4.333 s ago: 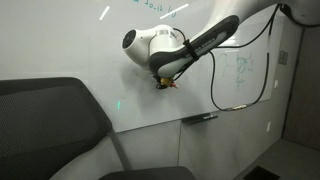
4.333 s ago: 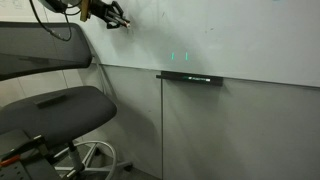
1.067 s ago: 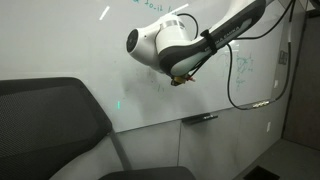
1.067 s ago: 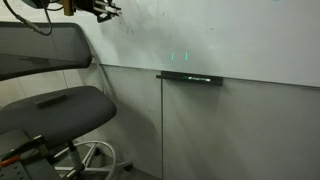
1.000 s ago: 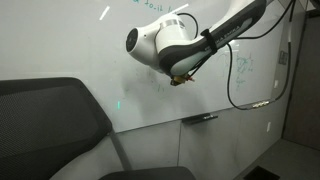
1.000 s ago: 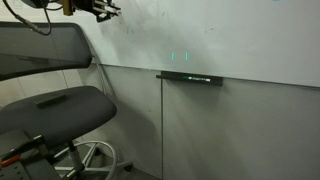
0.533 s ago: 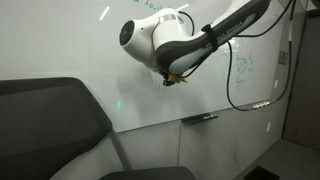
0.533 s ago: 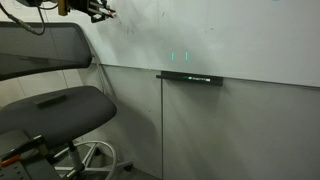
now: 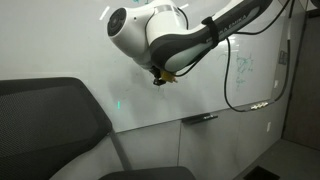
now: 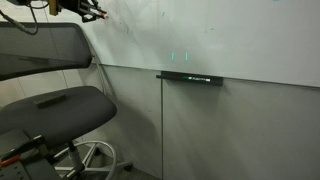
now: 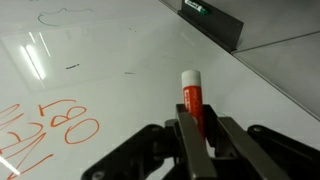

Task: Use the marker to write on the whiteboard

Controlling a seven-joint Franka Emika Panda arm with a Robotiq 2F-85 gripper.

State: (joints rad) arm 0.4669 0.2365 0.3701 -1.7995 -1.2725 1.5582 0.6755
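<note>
Marker (image 11: 191,98) clamped tight in the gripper (image 11: 199,128).
Its tip points at the whiteboard (image 11: 110,60), orange scribbles (image 11: 50,130) nearby; whether it touches, I cannot tell.

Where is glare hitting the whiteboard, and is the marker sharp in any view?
Wrist view: bright streaked reflection on the whiteboard at left; marker sharp in the hand. In both exterior views: dim, greenish glints on the board, marker too small to see clearly.
</note>
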